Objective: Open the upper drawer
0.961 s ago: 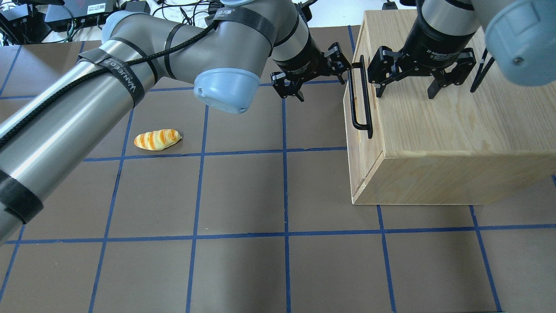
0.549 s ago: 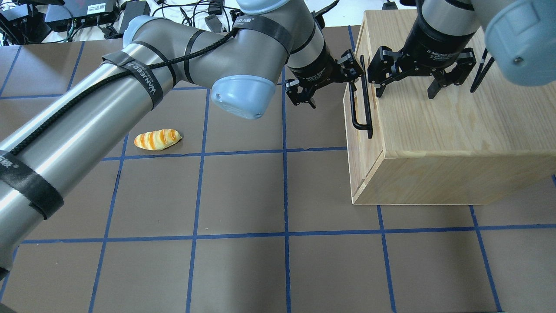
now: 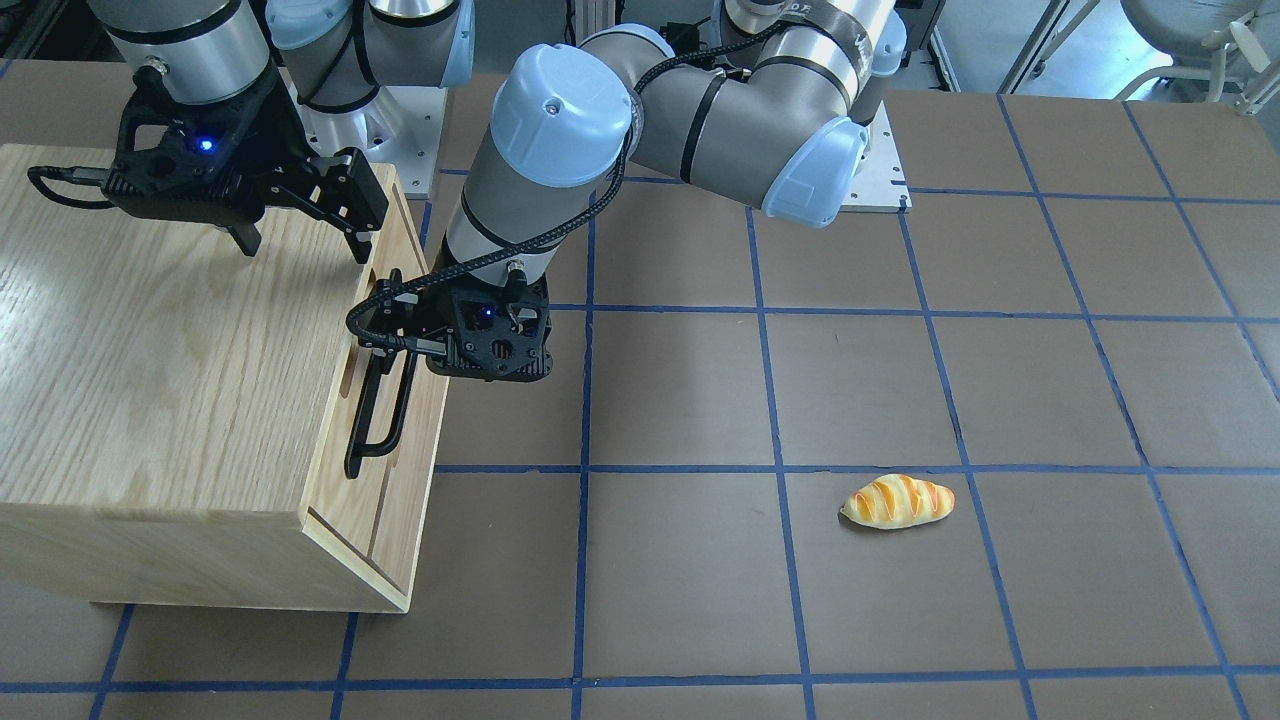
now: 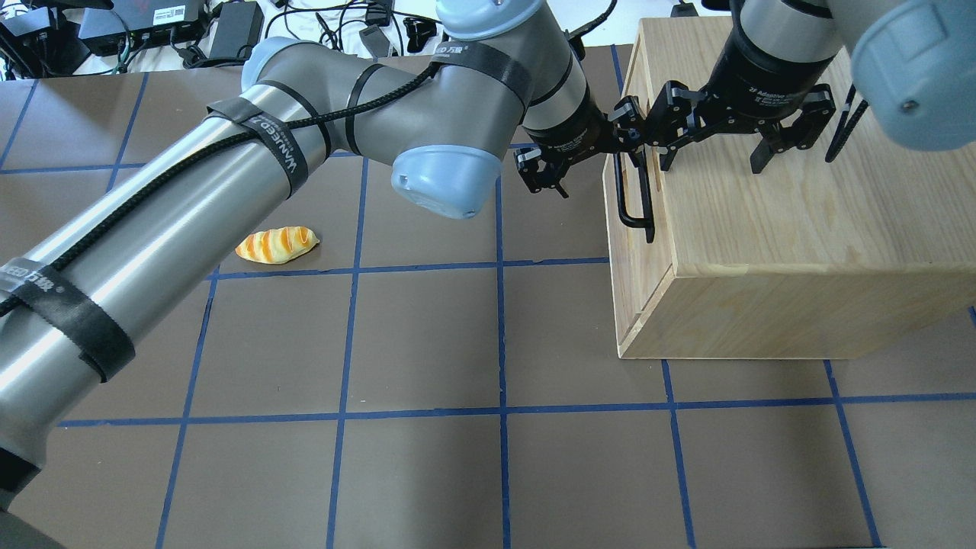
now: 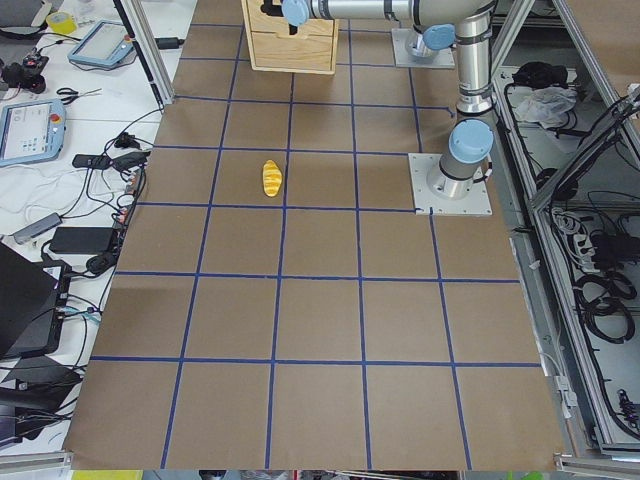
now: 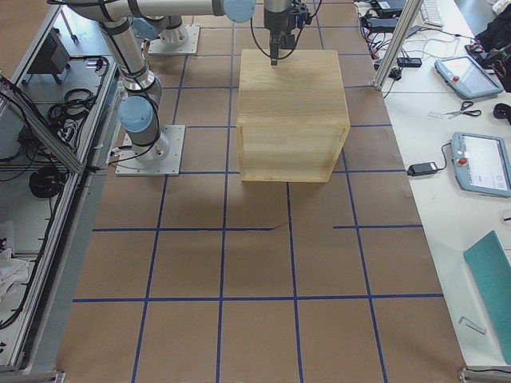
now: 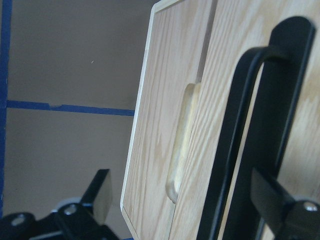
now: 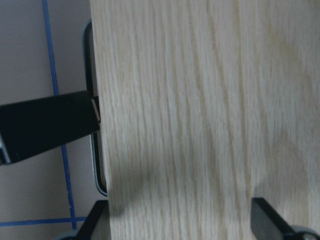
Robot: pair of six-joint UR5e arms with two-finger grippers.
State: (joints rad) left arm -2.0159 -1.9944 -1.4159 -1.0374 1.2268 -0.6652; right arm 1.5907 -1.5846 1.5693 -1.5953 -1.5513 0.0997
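The upper drawer (image 3: 395, 330) sits shut, its front panel flush in the face of the oak-grain cabinet (image 4: 801, 229) at the right of the overhead view. Its long black bar handle (image 4: 634, 194) runs along that face, beside an elongated recessed groove (image 7: 181, 142).

The left end effector (image 4: 598, 160) is at the handle's far end. In the left wrist view its jaws are spread wide, with the bar between them and nearer the right-hand finger; nothing is gripped. The right end effector (image 4: 715, 164) is over the cabinet's top near the front edge, jaws also wide and empty. Whether it touches the wood I cannot tell.

A toy bread roll (image 4: 276, 245) lies well apart on the desk (image 4: 427, 343), at centre left.

The step in hand looks like lining up on the handle. Next, the jaws should probably close on the bar, then pull straight out from the cabinet face, toward frame left in the overhead view.
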